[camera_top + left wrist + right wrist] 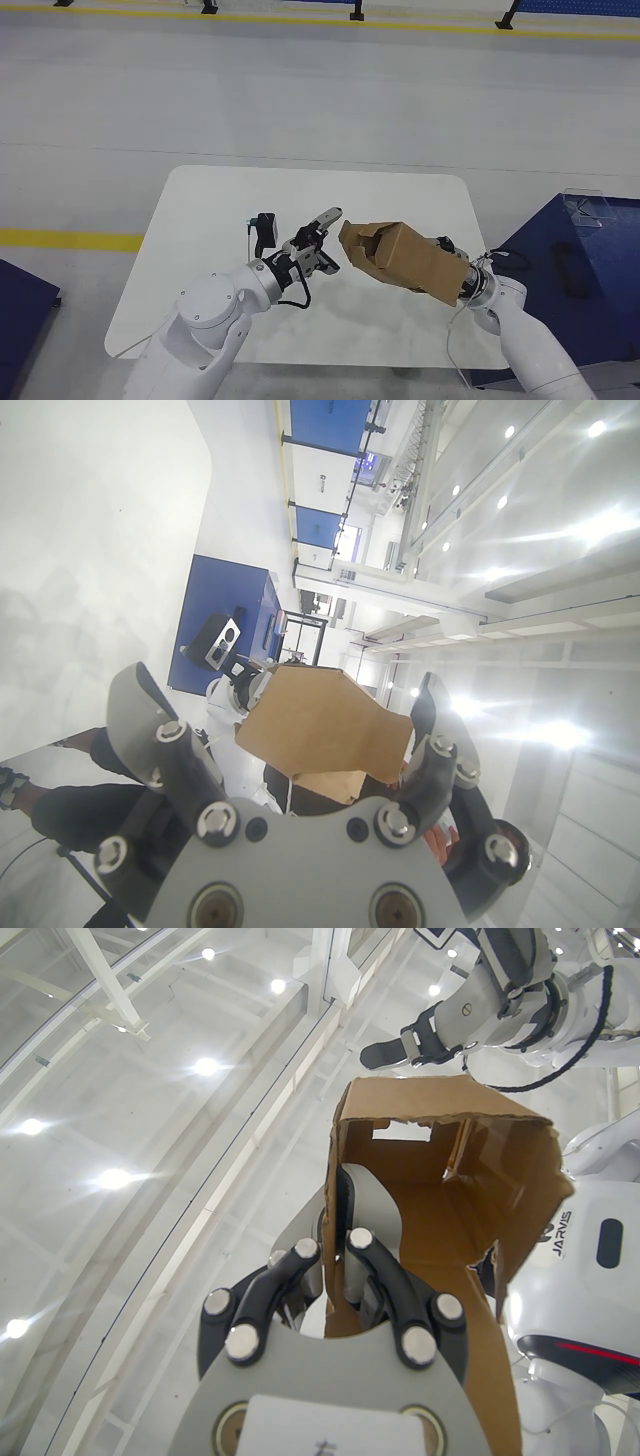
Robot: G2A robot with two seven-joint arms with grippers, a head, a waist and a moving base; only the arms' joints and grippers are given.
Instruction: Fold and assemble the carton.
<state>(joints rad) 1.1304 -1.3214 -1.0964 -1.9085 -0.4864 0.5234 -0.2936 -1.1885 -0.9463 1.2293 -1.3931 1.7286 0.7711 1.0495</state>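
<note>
Right now I am pinching the carton (pixel 450 1188) with my right gripper (pixel 331 1228). One finger is lying inside against a side wall and the other is pressing on that wall from outside, so the jaws are closing on the cardboard. The carton is reaching straight out ahead of this gripper as a brown sleeve, its near end gaping open toward my wrist. At its far end the flaps are turning partly inward, leaving small gaps of light between them.

My left gripper (pixel 328 240) is hanging just beyond that far end, facing it, with its jaws standing wide apart and gripping nothing. Seen from its own wrist, the carton (pixel 320 725) is sitting ahead of it in the gap between the two spread fingers (pixel 135 700). Neither fingertip is touching the cardboard.

From above, the carton (pixel 405 258) is hanging between my two grippers over the white table (pixel 230 220), lying on its side and slanting, clear of the tabletop.
</note>
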